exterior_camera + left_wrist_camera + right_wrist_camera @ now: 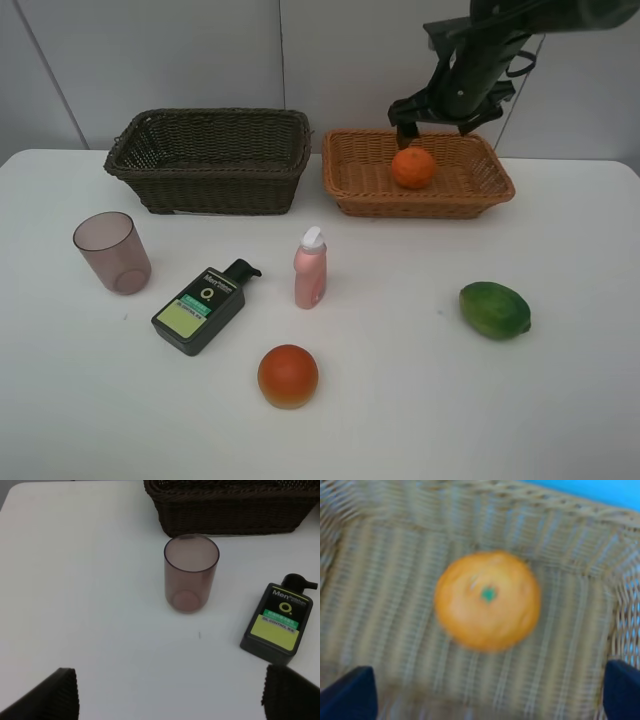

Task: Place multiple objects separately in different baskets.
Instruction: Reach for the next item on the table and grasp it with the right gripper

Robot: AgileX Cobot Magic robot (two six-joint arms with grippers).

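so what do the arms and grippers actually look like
Only the right arm shows from outside: black, boxy and jointed, with a thin black cable loop beside the wrist. The left gripper's fingers are dark with ribbed edges; the right gripper's fingertips look dark blue, blurred.

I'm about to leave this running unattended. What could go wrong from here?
The orange lies loose in the tan basket beneath the open right gripper; lifting away carelessly might knock it rolling. The cup and the pink bottle stand upright, so a sideways approach may tip them.
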